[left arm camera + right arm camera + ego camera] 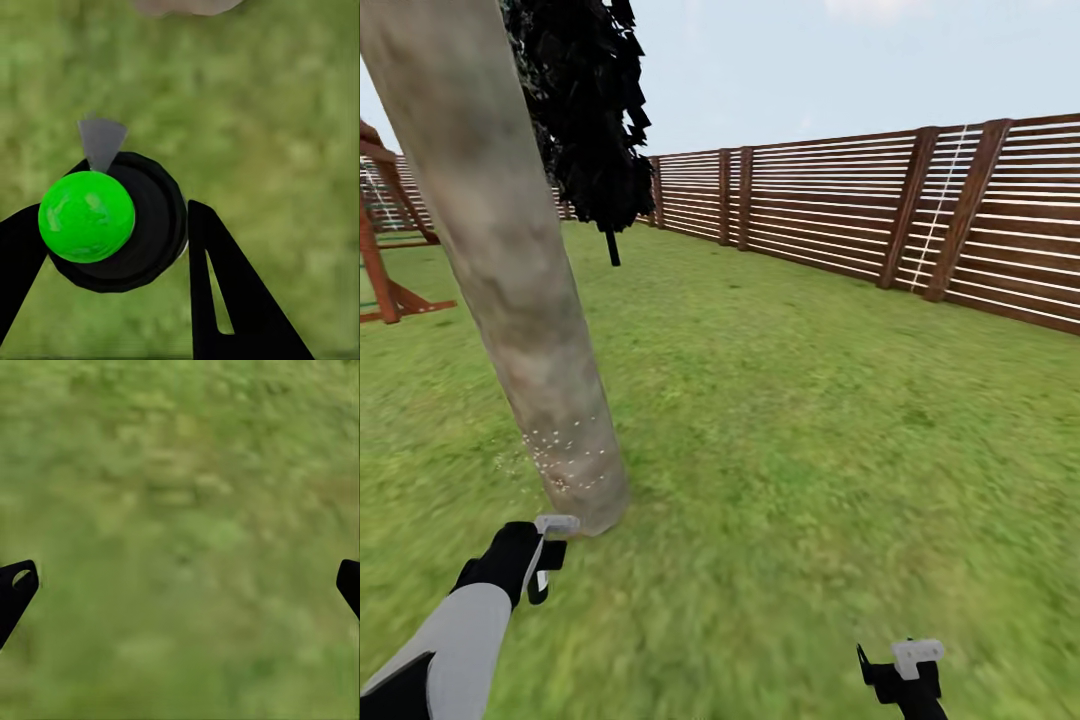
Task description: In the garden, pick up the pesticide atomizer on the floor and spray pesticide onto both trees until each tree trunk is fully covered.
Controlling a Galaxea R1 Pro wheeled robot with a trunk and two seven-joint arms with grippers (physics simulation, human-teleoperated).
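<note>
One tree trunk (pixel 510 260), thick and pale grey-brown, leans across the left of the head view and meets the grass (pixel 810 430). Pale pesticide specks (pixel 565 452) dot its lowest part. My left gripper (pixel 544 560) is low, right in front of the trunk's base. The left wrist view shows that gripper (pixel 118 219) shut on the atomizer (pixel 86 216), a black round body with a bright green knob and a grey cone on one side. The trunk's base (pixel 187 6) lies just beyond it. My right gripper (pixel 905 668) hangs over bare grass, its fingers spread wide open (pixel 180 585).
A dark columnar tree (pixel 592 120) with a thin black stem stands behind the trunk. A brown slatted fence (pixel 880 210) runs along the back and right. A red-brown wooden play frame (pixel 382 250) stands at the far left. Lawn stretches open to the right.
</note>
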